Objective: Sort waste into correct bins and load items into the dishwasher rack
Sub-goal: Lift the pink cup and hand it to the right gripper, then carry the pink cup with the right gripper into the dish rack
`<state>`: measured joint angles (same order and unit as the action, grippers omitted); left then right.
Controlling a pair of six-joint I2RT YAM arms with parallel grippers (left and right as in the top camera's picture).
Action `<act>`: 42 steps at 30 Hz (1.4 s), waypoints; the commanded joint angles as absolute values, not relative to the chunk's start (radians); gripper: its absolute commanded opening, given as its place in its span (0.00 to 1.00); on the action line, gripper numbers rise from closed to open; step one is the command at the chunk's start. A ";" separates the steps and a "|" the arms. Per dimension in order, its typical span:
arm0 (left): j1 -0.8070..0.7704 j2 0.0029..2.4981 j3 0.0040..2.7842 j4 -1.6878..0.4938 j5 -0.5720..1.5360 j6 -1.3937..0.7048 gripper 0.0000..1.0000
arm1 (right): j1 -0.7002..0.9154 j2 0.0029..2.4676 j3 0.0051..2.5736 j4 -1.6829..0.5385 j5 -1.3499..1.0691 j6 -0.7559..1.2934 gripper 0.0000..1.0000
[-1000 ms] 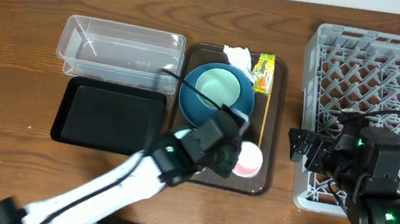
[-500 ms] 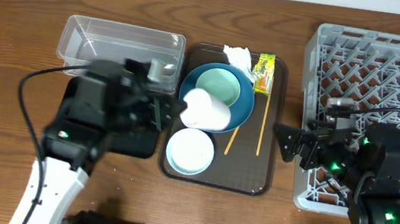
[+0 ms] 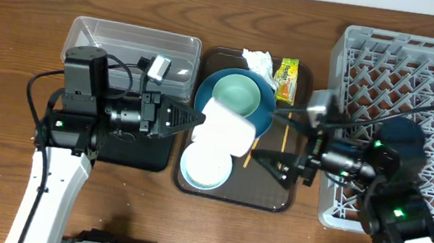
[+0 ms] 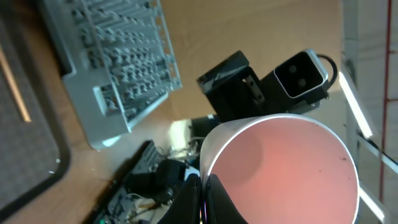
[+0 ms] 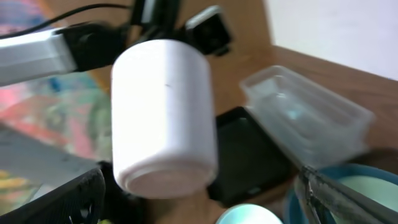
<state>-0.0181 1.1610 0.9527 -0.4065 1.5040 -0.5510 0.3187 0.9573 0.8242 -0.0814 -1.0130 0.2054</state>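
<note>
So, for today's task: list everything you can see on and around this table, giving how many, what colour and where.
table: one, brown wood, under everything
rack: one, light grey, right side
clear tub: one, clear, back left
black container: one, black, in front of the tub
tray: one, dark brown, middle
dish: one, dark blue, on tray
green bowl: one, pale green, in dish
white bowl: one, white, tray front
cup: one, white outside, pink inside, held above tray
tissue: one, white, tray back
wrapper: one, yellow-green, beside tissue
chopsticks: two, wooden, tray right
left gripper: shut on cup
right gripper: open, over tray
</note>
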 commanded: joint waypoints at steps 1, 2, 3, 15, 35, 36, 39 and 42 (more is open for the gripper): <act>-0.024 1.159 0.971 -0.402 1.571 -0.559 0.06 | 0.389 0.979 0.838 -0.051 -1.066 0.217 0.96; -0.024 1.159 0.971 -0.402 1.571 -0.559 0.06 | 0.405 0.986 0.838 -0.040 -1.064 0.217 0.95; -0.024 1.159 0.971 -0.402 1.571 -0.559 0.06 | 0.420 0.994 0.838 -0.031 -1.057 0.218 0.92; -0.024 1.159 0.971 -0.402 1.570 -0.559 0.06 | 0.508 1.044 0.838 0.103 -0.976 0.295 0.45; -0.023 1.159 0.971 -0.402 1.494 -0.465 0.88 | -0.004 0.849 0.851 -0.570 -0.364 0.310 0.32; -0.023 1.159 0.971 -0.402 1.483 -0.465 0.88 | -0.058 0.840 0.856 -0.626 -0.317 0.311 0.33; -0.023 1.159 0.971 -0.402 1.456 -0.465 0.89 | -0.189 0.833 0.870 -0.760 -0.178 0.339 0.34; -0.023 1.160 0.971 -0.402 1.437 -0.464 0.91 | -0.299 0.839 0.874 -0.867 -0.060 0.380 0.36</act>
